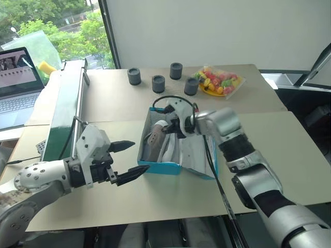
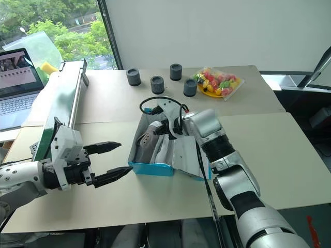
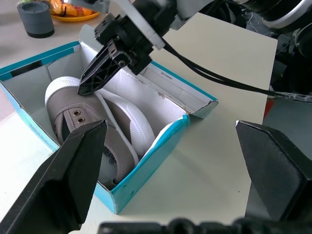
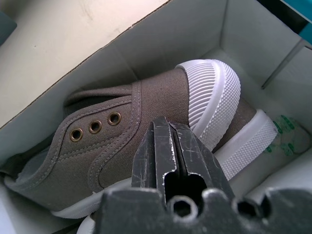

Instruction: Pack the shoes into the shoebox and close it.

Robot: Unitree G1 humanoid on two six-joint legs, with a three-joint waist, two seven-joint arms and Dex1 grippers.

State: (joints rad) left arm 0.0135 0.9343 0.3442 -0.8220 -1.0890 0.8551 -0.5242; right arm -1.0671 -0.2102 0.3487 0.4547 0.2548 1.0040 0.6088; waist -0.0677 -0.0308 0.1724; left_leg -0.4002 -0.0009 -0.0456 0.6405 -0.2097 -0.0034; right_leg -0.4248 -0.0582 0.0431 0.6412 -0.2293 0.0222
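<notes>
Shoebox (image 1: 160,166) sits open at the frame centre, the shoes (image 3: 92,131) inside it. The right gripper (image 3: 100,73) — fingers pressed together, holding nothing — hovers over them. The left gripper (image 1: 129,161), lower left, stands wide apart, empty.

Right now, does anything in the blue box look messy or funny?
A bit. In the shoebox the shoes aren't flat side by side: one lies tipped on its side, its white sole showing. The near corner of the box looks bent and torn. The right gripper, shut, is poking down at the shoes; the left gripper waits open beside the box.
</notes>
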